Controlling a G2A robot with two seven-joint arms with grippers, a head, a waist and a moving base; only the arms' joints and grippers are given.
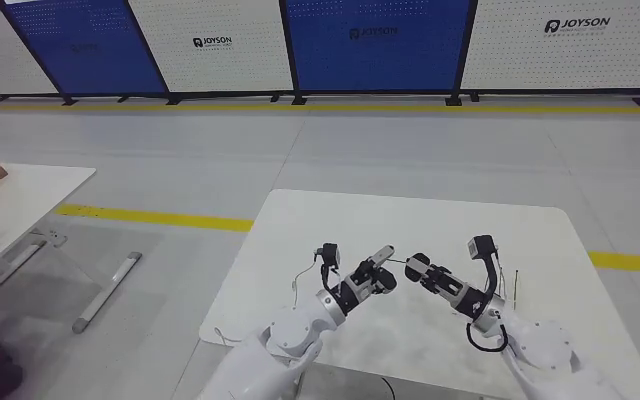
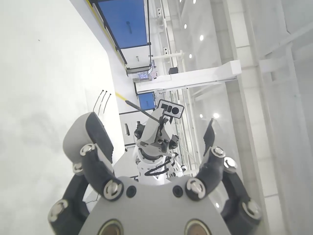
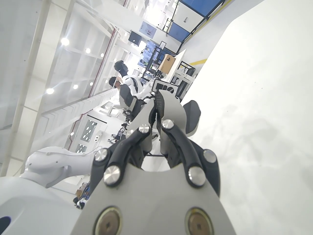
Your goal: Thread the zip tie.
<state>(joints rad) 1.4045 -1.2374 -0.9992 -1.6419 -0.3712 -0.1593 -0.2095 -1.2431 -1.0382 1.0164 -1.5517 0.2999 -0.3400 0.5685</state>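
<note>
Arms level above surface (image 1: 330, 230), tips nearly meeting; left fingers (image 2: 97, 133) spread apart, right fingers (image 3: 171, 108) clamped on zip tie (image 2: 139, 110), tail jutting out, clear of left fingers.

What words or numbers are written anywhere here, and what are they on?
White wall panels: a brand logo in dark letters, which I leave unread.
Blue wall panels: faint logo, too small to read.
Wrist plate on the right arm: black shapes, not clear letters.
No readable numbers or signs elsewhere.
</note>
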